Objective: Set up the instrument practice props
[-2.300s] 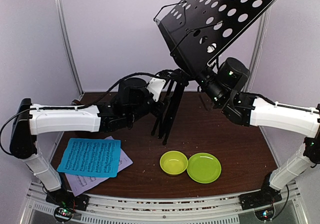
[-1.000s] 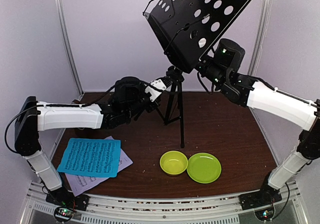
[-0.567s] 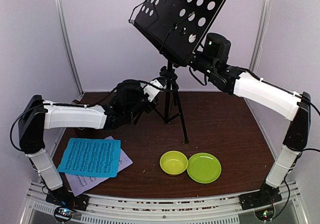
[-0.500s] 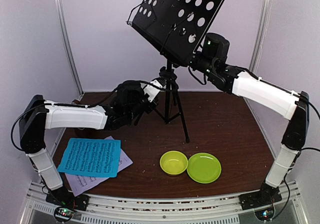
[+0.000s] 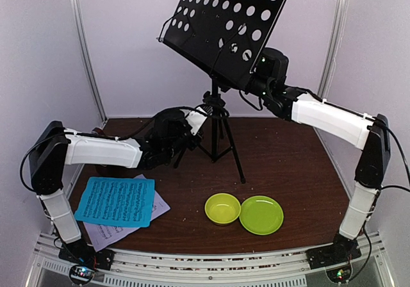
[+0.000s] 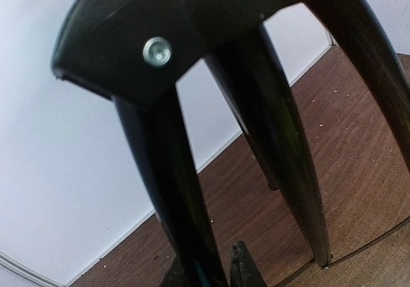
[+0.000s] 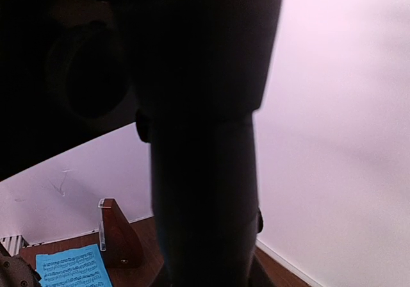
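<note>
**Music stand upright, both arms on it**

The dark brown wooden worktop (image 5: 288,165) carries everything here. Biggest thing on it is the black tripod music stand with the perforated desk (image 5: 224,24). It's upright near the back middle, legs spread, desk tilted and way up top.

The left gripper (image 5: 200,117) is pinching one of the tripod legs just under the hub; its wrist cam is basically all black legs. The right gripper (image 5: 255,85) is clamped on the post right beneath the desk, and the post fills its wrist cam.

At the front left lies the blue sheet of music (image 5: 115,202), flat on top of the pale lilac-white sheet of music (image 5: 106,234), which pokes out underneath. Front middle there's a round green plate (image 5: 261,214) touching a yellow-green bowl (image 5: 222,208) on its left.

The small brown wooden metronome (image 7: 118,236) sits at the back left, beyond the sheets.
</note>
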`<state>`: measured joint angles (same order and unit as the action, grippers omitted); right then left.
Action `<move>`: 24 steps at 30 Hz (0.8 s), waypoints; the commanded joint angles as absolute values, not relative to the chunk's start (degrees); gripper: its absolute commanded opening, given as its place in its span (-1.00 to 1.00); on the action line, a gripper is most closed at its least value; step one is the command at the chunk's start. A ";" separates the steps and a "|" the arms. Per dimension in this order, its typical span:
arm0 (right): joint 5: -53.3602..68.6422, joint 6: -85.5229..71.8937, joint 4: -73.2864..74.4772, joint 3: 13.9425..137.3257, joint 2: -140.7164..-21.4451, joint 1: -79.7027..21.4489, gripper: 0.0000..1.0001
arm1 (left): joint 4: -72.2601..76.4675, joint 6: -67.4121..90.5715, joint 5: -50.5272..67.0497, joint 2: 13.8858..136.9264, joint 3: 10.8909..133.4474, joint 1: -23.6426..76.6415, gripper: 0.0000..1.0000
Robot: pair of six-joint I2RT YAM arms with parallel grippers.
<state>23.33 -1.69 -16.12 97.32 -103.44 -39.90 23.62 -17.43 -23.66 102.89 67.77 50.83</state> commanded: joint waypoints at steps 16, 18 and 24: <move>30.91 -7.17 -37.30 95.89 -102.64 -40.34 -0.68 | 18.81 -20.59 -20.92 108.49 69.20 52.57 -0.98; 30.94 -7.57 -37.50 95.58 -102.62 -40.39 -0.61 | 18.89 -19.92 -20.90 108.54 69.13 52.56 -0.98; 30.94 -8.81 -38.26 94.58 -102.56 -40.43 -0.29 | 18.65 -19.51 -20.67 108.68 68.82 52.56 -0.98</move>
<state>27.03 -6.04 -25.41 93.47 -104.81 -38.81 24.60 -15.18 -25.80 106.04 68.93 50.83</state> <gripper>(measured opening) 0.314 0.152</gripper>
